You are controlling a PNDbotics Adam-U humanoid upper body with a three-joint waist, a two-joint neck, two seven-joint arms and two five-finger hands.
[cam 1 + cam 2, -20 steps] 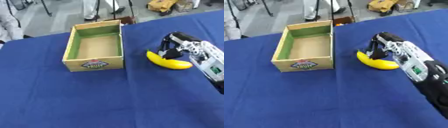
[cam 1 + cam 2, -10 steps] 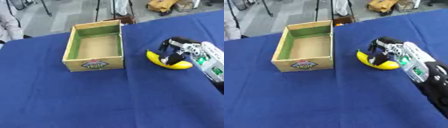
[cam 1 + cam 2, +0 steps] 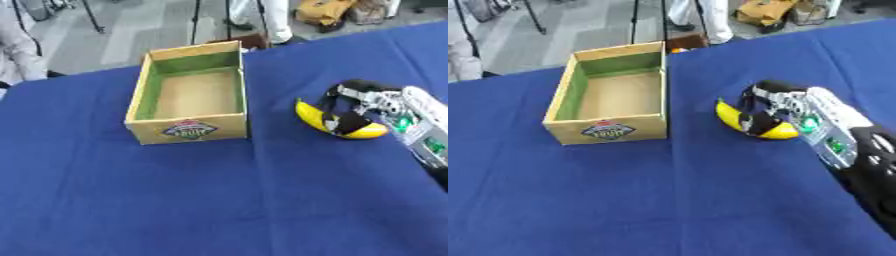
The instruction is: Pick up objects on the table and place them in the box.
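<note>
A yellow banana [image 3: 311,118] lies on the blue cloth, right of the box. My right hand [image 3: 354,106] comes in from the lower right and its fingers and thumb curl around the banana's middle. An open cardboard box [image 3: 190,93] with a green inner lining and a label on its front wall stands at the centre left, nothing inside it. The left hand shows in neither view.
The blue tablecloth [image 3: 175,200] covers the whole table. Beyond its far edge is a grey floor with stands, a brown bag [image 3: 324,10] and people's legs.
My right hand has come down over the banana and its fingers have closed around it. The whole picture has not shifted.
</note>
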